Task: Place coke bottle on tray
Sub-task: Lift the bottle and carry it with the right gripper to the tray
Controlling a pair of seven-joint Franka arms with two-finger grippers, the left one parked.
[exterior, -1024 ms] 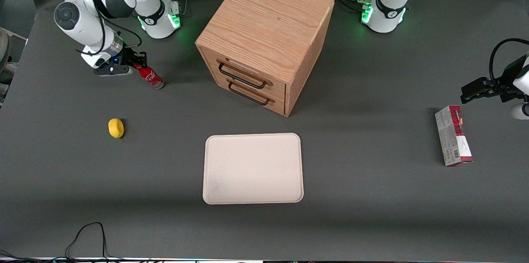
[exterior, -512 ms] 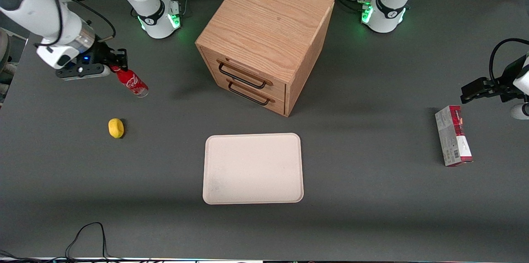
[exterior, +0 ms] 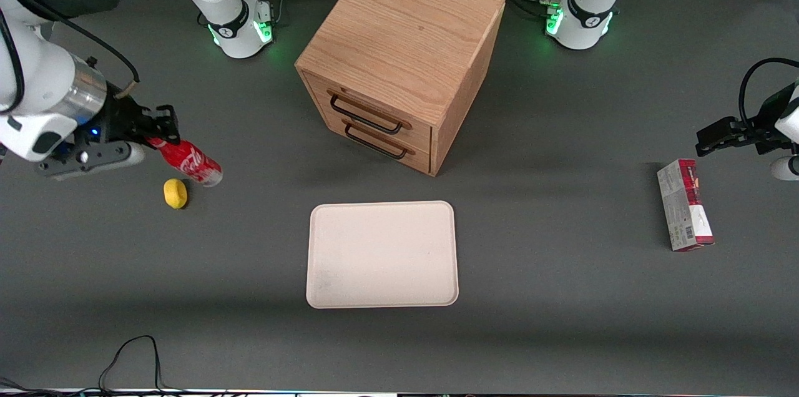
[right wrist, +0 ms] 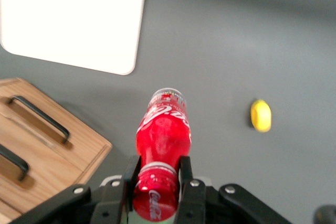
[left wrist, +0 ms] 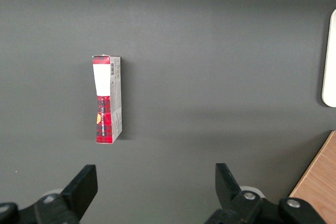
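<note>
- Your black two-finger gripper (right wrist: 156,178) has its fingers (right wrist: 130,174) squeezed tight on the cap end of the slim, shiny red coke bottle (exterior: 189,162), lifted above the yellow lemon (exterior: 175,193).
- The big flat beige tray (exterior: 382,254) with round corners lies on the grey table (exterior: 562,297).

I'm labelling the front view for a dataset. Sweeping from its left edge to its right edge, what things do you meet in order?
Gripper shut on the coke bottle → beige tray → red-and-grey carton. The lemon overlaps the bottle's span and the drawer cabinet overlaps the tray's, so both are left out.

Gripper (exterior: 163,129) at working arm's end, clamping coke bottle (exterior: 190,162) above table, beside lemon (exterior: 175,193). Tray (exterior: 382,254) nearer camera than drawer cabinet (exterior: 399,60).
</note>
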